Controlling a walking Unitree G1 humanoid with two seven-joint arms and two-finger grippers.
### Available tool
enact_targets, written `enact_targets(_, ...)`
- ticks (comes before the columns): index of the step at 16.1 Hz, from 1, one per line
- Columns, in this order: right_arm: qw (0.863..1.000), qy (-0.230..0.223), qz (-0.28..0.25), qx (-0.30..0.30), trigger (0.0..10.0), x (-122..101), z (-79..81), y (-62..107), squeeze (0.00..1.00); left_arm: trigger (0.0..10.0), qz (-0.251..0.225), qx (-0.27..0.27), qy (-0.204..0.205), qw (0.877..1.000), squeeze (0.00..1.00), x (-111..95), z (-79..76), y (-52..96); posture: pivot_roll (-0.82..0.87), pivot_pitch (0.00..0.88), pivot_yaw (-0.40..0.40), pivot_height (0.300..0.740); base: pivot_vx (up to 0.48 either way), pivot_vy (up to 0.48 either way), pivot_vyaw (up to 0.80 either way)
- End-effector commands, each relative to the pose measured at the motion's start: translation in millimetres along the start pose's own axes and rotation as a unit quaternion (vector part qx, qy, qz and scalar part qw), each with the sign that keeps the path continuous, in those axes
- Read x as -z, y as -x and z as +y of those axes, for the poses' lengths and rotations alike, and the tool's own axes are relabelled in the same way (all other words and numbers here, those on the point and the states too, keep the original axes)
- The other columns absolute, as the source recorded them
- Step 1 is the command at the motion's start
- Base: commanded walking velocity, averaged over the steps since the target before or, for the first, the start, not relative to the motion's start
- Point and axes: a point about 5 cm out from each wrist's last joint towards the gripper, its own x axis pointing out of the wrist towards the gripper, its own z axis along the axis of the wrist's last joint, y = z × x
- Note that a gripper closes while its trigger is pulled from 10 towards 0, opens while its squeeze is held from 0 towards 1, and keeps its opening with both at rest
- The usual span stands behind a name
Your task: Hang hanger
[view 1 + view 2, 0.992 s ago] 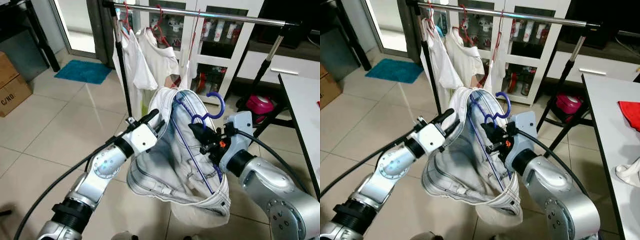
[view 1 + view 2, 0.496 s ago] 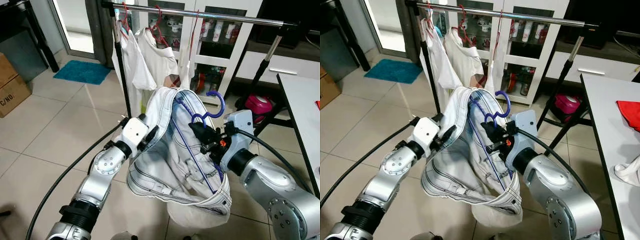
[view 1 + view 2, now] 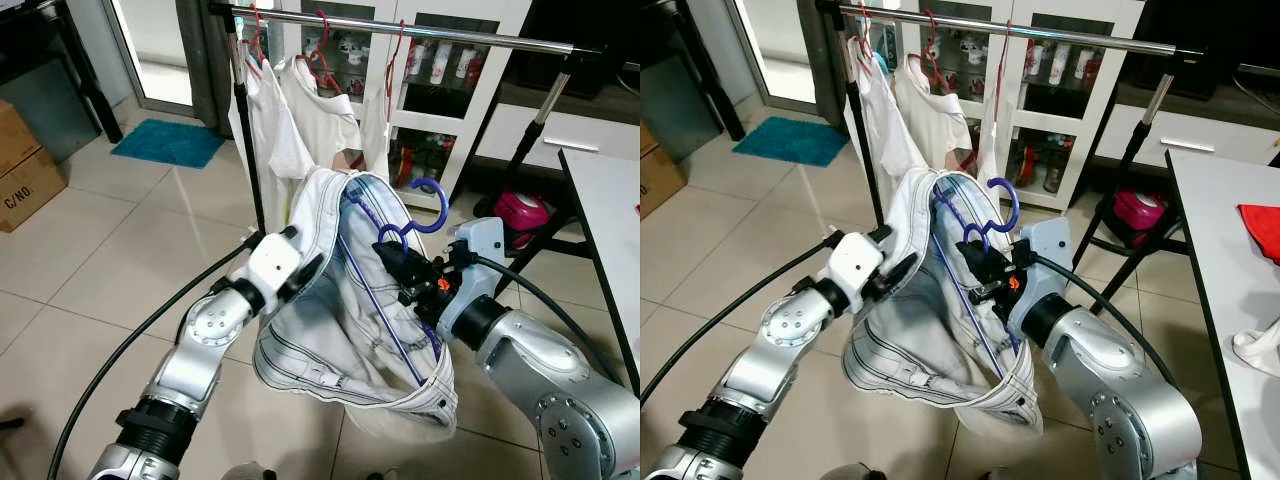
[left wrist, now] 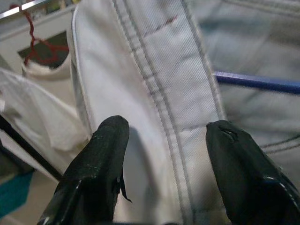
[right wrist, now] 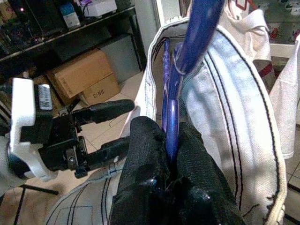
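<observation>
The rail (image 3: 420,27) is bare from the last red hanger (image 3: 392,55) to its right end, above the blue hanger (image 3: 425,210). At its left end, white shirts (image 3: 300,120) crowd the upright pole (image 3: 247,140). The white table (image 3: 605,200) borders the right side, with open tiled floor (image 3: 110,230) on the left

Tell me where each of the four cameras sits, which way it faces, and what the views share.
Left eye: head, looking down at clothes rack; both arms show.
Right eye: same scene, shifted sideways.
Left wrist: along its fingers, open around the white garment.
Right wrist: along its fingers, shut on the blue hanger; left gripper beyond.
Shared: hanger and garment appear in all four.
</observation>
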Motion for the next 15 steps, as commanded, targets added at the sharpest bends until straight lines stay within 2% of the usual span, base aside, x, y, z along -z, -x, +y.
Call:
enact_targets(1,0.999,0.005,-0.034,-0.015,0.0,-15,4.7,1.3,0.0,10.0,0.007,0.001,-0.015,1.0,0.0,0,0.1,-1.0,-0.09,0.009,-0.02,0.74,0.0,0.0,0.0)
enact_targets(2,0.999,-0.005,-0.04,-0.018,0.0,-16,4.8,1.5,0.0,6.8,0.051,-0.044,-0.045,0.997,0.0,9,10.1,0.5,-0.09,0.01,-0.021,0.74,0.0,0.0,0.0)
enact_targets(3,0.999,-0.005,-0.04,-0.018,0.0,-16,4.8,1.5,0.0,6.8,0.051,-0.044,-0.045,0.997,0.0,9,10.1,0.5,-0.09,0.01,-0.021,0.74,0.0,0.0,0.0)
enact_targets(4,0.999,-0.012,-0.042,-0.02,0.0,-17,4.5,2.1,0.0,0.4,0.087,-0.103,-0.06,0.989,0.0,16,26.8,6.9,-0.09,0.011,-0.023,0.74,0.0,0.0,0.0)
enact_targets(5,0.999,-0.013,-0.042,-0.021,0.0,-17,4.3,2.5,0.0,0.4,0.097,-0.12,-0.066,0.986,0.0,19,32.5,10.0,-0.09,0.012,-0.025,0.74,0.0,0.0,0.0)
enact_targets(6,0.999,-0.014,-0.041,-0.021,0.0,-17,4.0,2.7,0.0,0.0,0.102,-0.129,-0.071,0.984,0.0,20,36.7,12.8,-0.09,0.013,-0.025,0.74,0.0,0.0,0.0)
enact_targets(7,0.999,-0.014,-0.04,-0.02,0.0,-16,3.3,2.8,0.0,0.0,0.099,-0.138,-0.077,0.982,0.0,19,42.4,15.4,-0.08,0.014,-0.026,0.74,0.0,0.0,0.0)
enact_targets(9,0.999,-0.015,-0.034,-0.017,0.0,-13,1.4,2.7,0.0,0.0,0.06,-0.155,-0.092,0.982,0.0,4,52.5,16.2,-0.08,0.014,-0.026,0.74,0.0,0.0,0.0)
enact_targets(10,0.999,-0.016,-0.032,-0.016,0.0,-12,1.0,2.6,0.0,0.0,0.048,-0.152,-0.09,0.983,0.0,0,51.8,14.5,-0.08,0.012,-0.025,0.74,0.0,0.0,0.0)
enact_targets(12,0.999,-0.017,-0.029,-0.014,0.0,-11,1.3,2.8,0.0,0.0,0.03,-0.105,-0.05,0.993,0.0,-4,36.6,8.3,-0.07,0.007,-0.025,0.74,0.0,0.0,0.0)
enact_targets(14,0.999,-0.018,-0.029,-0.015,0.0,-11,1.5,2.7,0.0,0.0,-0.008,-0.063,-0.02,0.998,0.0,-12,22.5,5.4,-0.07,0.003,-0.026,0.74,0.0,0.0,0.0)
enact_targets(15,0.999,-0.017,-0.029,-0.016,0.0,-11,1.7,2.1,0.0,10.0,-0.047,-0.031,-0.011,0.998,0.0,-23,11.3,3.3,-0.07,0.0,-0.026,0.74,0.0,0.0,0.0)
